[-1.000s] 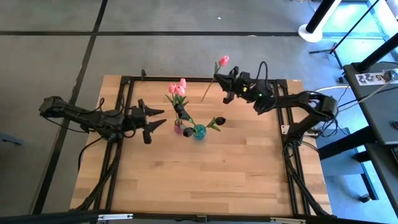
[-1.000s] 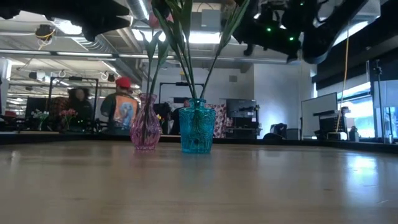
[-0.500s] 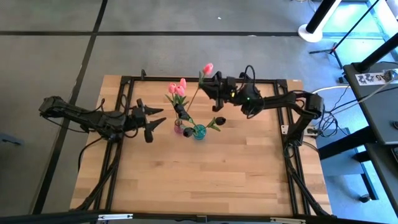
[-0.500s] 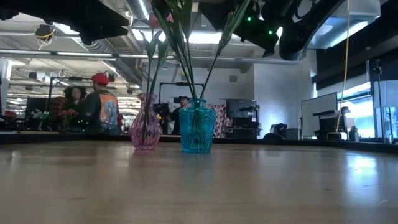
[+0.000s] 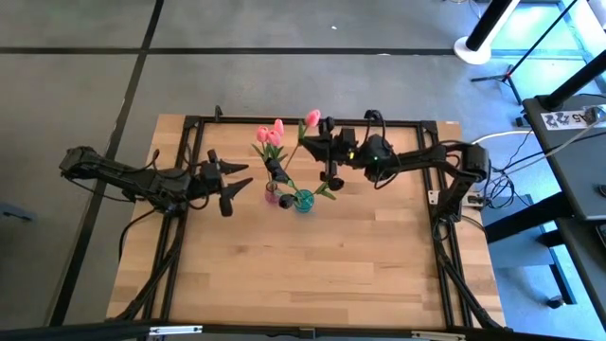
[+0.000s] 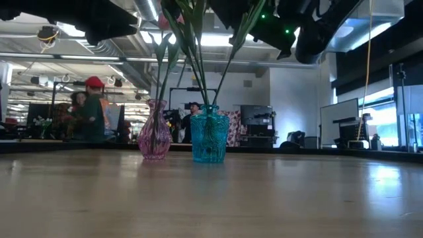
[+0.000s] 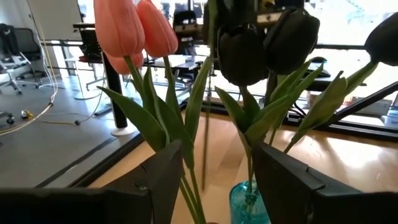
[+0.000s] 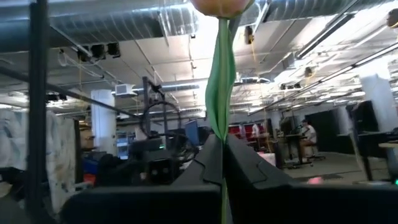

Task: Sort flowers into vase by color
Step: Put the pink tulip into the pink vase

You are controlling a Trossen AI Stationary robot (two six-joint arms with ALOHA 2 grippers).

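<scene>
My right gripper (image 5: 312,142) is shut on a pink-headed tulip (image 5: 312,119), just right of the flowers in the vases and high above the table. A pink glass vase (image 6: 154,139) holds pink tulips (image 5: 271,134) by their stems. A teal glass vase (image 6: 209,137) beside it holds dark maroon tulips (image 7: 267,38). Both vases stand on their bases on the wooden table. My left gripper (image 5: 234,180) hovers open, left of the vases. In the left wrist view its fingers frame the pink tulips (image 7: 132,28) and the teal vase (image 7: 247,203). My right gripper pinches the tulip's green stem (image 8: 222,144) between its two fingers, some way below the pink head (image 8: 219,5). The fingers come level from the table's right side and lie across the stem. The tulip is lifted clear and stands nearly upright, head up.
A black frame (image 5: 194,123) runs along the table's left, far and right edges. The near half of the wooden table (image 5: 303,275) is bare. In the low view, people (image 6: 89,109) move about in the room beyond the far edge.
My right gripper has carried the pink tulip toward the table's left and slightly nearer, from over the far edge, a little right of the middle, to just beside the flowers in the vases. The tulip's head now stands close to the other pink heads. The left arm has kept still.
</scene>
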